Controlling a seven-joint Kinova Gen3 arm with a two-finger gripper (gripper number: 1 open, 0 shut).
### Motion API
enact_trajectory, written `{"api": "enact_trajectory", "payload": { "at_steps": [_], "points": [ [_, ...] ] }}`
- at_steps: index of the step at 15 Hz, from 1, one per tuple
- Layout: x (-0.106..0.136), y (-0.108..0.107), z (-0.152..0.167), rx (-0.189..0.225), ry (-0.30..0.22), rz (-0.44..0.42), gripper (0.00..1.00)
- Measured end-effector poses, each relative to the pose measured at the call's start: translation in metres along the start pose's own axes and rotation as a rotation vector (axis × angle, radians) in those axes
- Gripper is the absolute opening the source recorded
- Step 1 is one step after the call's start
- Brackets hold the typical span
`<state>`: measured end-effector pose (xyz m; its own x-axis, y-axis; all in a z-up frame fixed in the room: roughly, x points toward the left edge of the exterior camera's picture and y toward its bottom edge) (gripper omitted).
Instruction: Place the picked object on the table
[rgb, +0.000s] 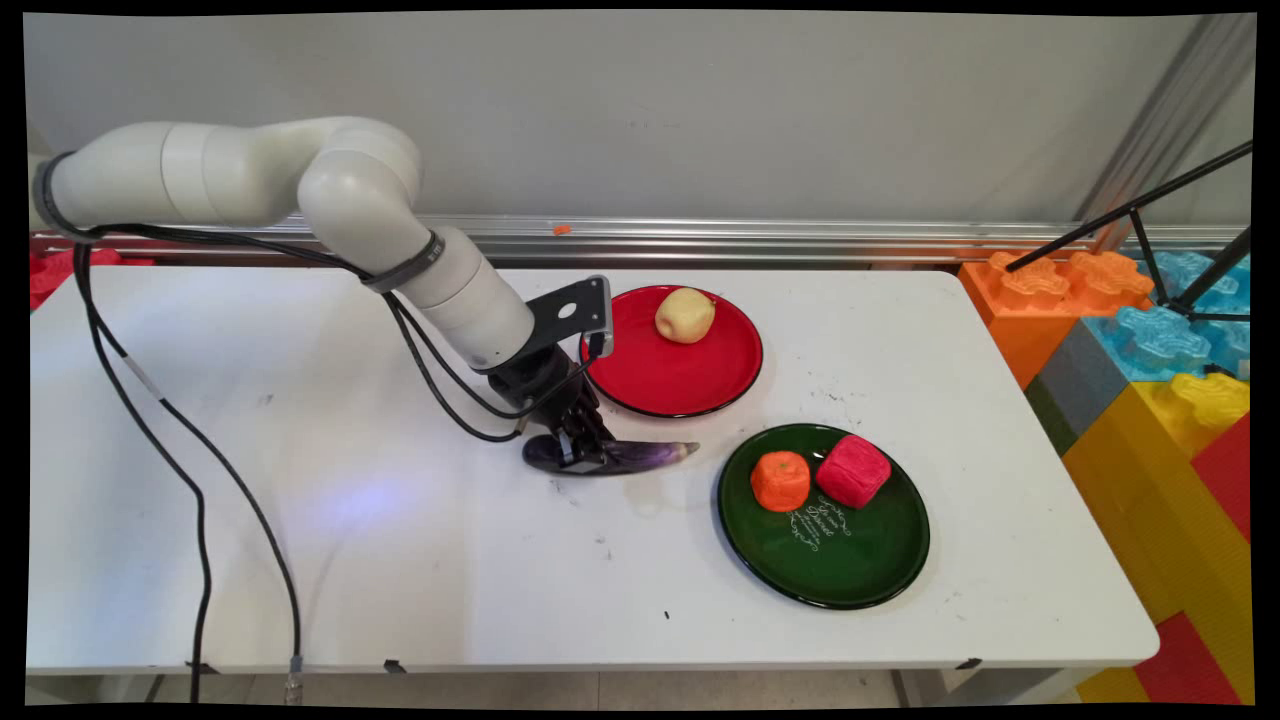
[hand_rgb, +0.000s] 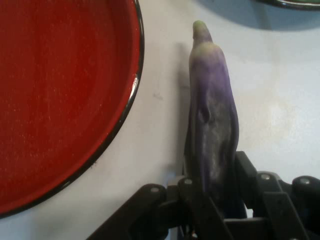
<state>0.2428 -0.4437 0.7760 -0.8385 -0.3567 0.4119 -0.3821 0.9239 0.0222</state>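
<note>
A purple eggplant (rgb: 650, 455) lies on the white table (rgb: 300, 400) just in front of the red plate (rgb: 670, 385). My gripper (rgb: 580, 450) is down at the eggplant's thick end, shut on it from both sides. In the hand view the eggplant (hand_rgb: 212, 100) runs up from between the fingers (hand_rgb: 247, 175), with its pale green tip pointing away. There the gripper (hand_rgb: 217, 192) grips its lower part. The red plate (hand_rgb: 60, 100) fills the left of that view, close beside the eggplant but not touching it.
A yellow apple (rgb: 685, 314) sits on the red plate's far side. A dark green plate (rgb: 840, 570) to the right holds an orange fruit (rgb: 780, 480) and a red cube (rgb: 852, 470). Big coloured blocks (rgb: 1150, 340) stand off the table's right end.
</note>
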Motion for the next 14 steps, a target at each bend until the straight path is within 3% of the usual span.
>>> {"api": "enact_trajectory", "payload": {
  "at_steps": [6, 7, 14],
  "points": [
    [-0.0018, 0.0012, 0.0013, -0.007, 0.001, -0.003, 0.0],
    [-0.0021, 0.0014, 0.0012, -0.008, 0.002, -0.001, 1.0],
    [-0.0034, 0.0032, -0.0005, -0.014, 0.003, 0.009, 1.0]
  ]
}}
